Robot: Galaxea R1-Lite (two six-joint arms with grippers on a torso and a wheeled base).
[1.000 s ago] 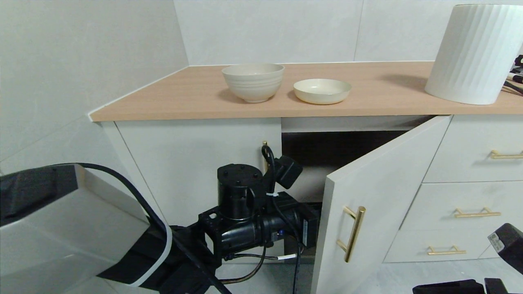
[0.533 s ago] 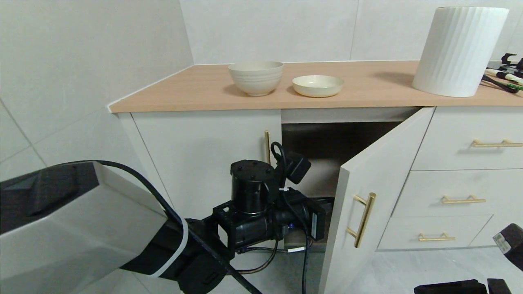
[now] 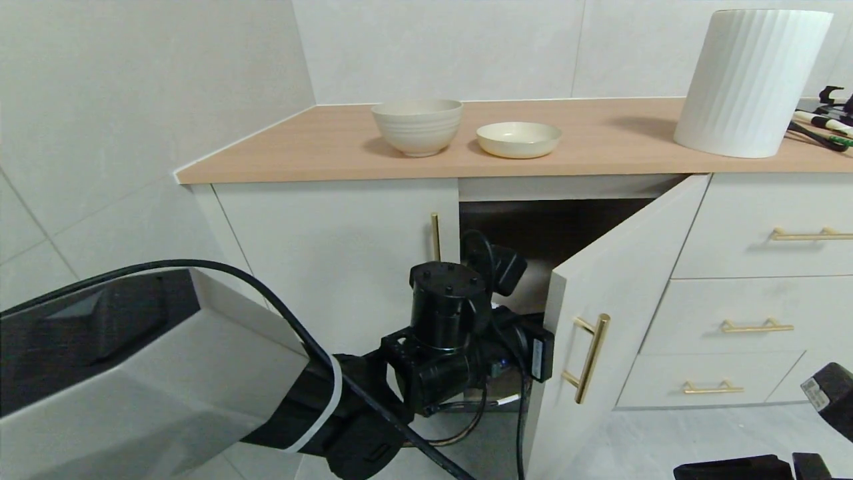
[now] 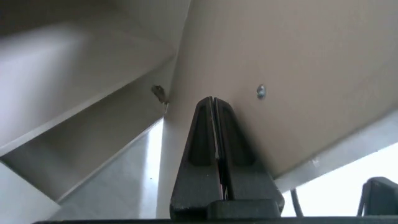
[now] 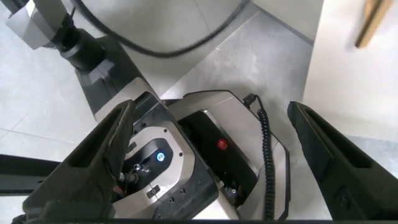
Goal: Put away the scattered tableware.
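Both empty: left jaws closed by cabinet door (image 4: 311, 62), right jaws spread.

Cabinet door (image 3: 620, 287) is hanging half open, narrowing the dark opening (image 3: 533, 227); left gripper (image 4: 213, 106) is occupying the gap behind it.

1. The left arm (image 3: 200, 373) is held low and stretched forward, with its wrist (image 3: 446, 320) at the far end.
2. The left gripper (image 4: 213, 106) is seen with both fingers pressed flat together.
3. The right gripper (image 5: 211, 109) is pointed downward, its fingers spread wide apart.
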